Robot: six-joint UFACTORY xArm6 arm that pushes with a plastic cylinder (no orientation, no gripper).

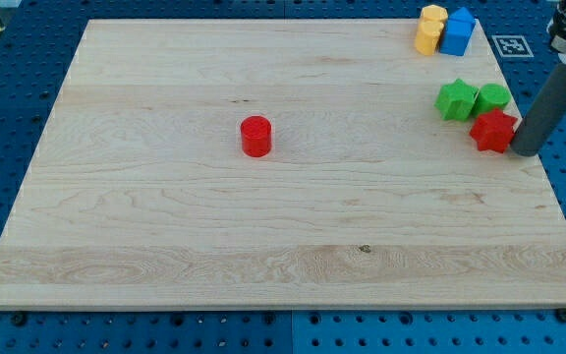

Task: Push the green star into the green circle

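The green star lies near the right edge of the wooden board, touching the green circle on its right. A red star sits just below the green circle. My tip is at the board's right edge, right beside the red star and below and to the right of the green blocks.
A red cylinder stands near the board's middle. At the top right corner a yellow block and a blue block sit side by side. A marker tag lies off the board at the top right.
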